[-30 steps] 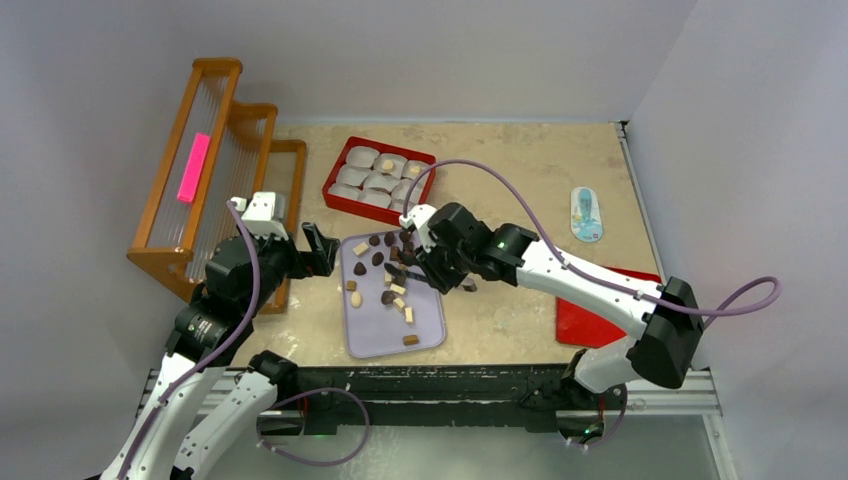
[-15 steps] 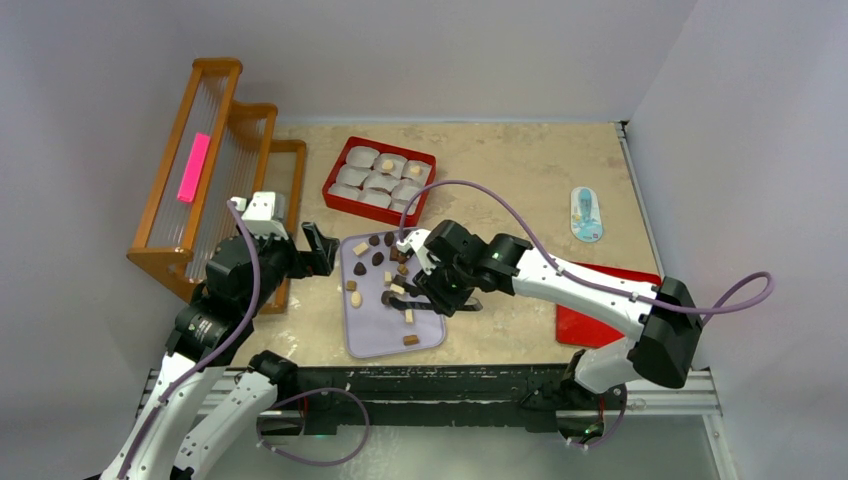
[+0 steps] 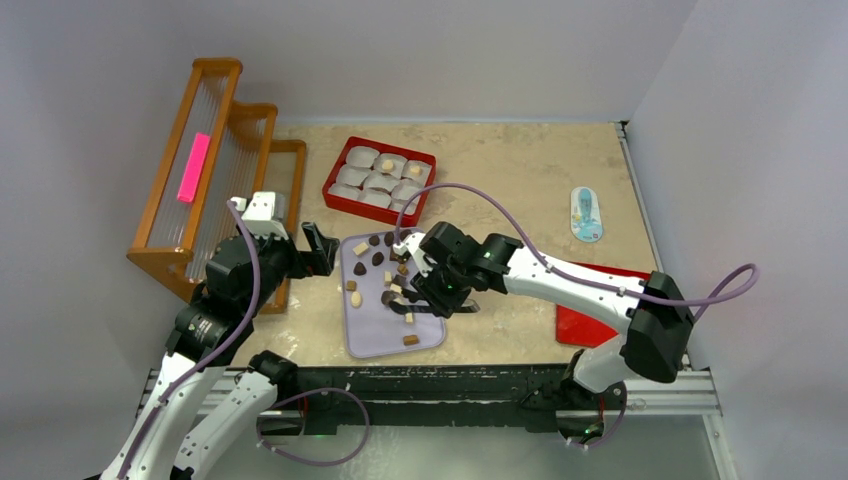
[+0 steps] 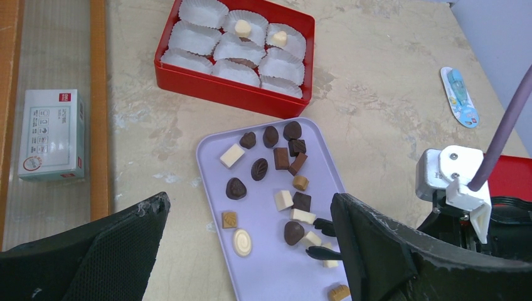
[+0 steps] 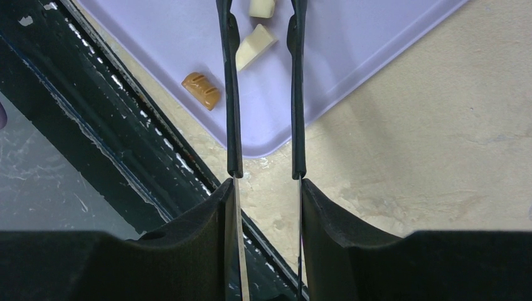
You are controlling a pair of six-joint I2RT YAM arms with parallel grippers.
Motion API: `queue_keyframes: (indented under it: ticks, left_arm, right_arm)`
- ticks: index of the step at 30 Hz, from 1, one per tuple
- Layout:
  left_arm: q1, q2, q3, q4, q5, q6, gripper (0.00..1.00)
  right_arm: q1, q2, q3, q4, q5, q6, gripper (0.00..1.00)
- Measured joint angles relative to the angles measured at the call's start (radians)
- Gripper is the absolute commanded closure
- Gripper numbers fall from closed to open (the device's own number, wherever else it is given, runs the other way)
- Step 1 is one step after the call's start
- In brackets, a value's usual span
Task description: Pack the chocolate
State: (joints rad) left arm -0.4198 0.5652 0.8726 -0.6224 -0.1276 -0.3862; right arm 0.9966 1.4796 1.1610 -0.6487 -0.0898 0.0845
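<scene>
Several chocolate pieces (image 3: 378, 258), dark, light brown and cream-white, lie on a lavender tray (image 3: 375, 335). A red box (image 3: 332, 185) of white paper cups, two with cream pieces, stands behind it. My right gripper (image 3: 445, 290) is shut on black tongs (image 3: 420, 300) over the tray's right side. In the right wrist view my gripper (image 5: 265, 188) holds the tongs (image 5: 231, 94), whose arms straddle a white piece (image 5: 254, 47); a caramel piece (image 5: 201, 89) lies beside them. My left gripper (image 3: 318, 248) is open and empty at the tray's left far corner. It also shows in the left wrist view (image 4: 250, 204).
An orange wooden rack (image 3: 215, 150) with a pink strip (image 3: 193, 167) stands at the left, a small white box (image 4: 50, 133) inside it. A flat red lid (image 3: 590, 320) lies at the right, under my right arm. A blue-white packet (image 3: 586, 213) lies far right.
My right arm has brought the tongs nearer, from the tray's far end to its middle right, and lower. My left arm has not moved.
</scene>
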Motion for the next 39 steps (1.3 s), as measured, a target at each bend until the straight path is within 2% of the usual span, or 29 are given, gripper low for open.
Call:
queue_keyframes:
  ticks: [9,17,21,32,39]
  left_arm:
    - [0.000,0.000,0.000,0.000,0.000,0.000,0.00]
    - [0.000,-0.002,0.000,0.000,0.000,0.000,0.00]
    - [0.000,-0.002,0.000,0.000,0.000,0.000,0.00]
    - [0.000,-0.003,0.000,0.000,0.000,0.000,0.00]
    - [0.000,-0.005,0.000,0.000,0.000,0.000,0.00]
  right_arm:
    - [0.004,0.034,0.004,0.011,-0.011,0.000,0.64]
    - [0.005,0.068,0.021,0.019,-0.009,0.000,0.88]
    - [0.005,0.055,0.022,0.021,-0.010,0.000,0.94]
    - [0.005,-0.023,0.027,0.025,-0.006,0.004,0.96]
    - [0.005,-0.033,0.075,0.023,0.040,0.013,0.94]
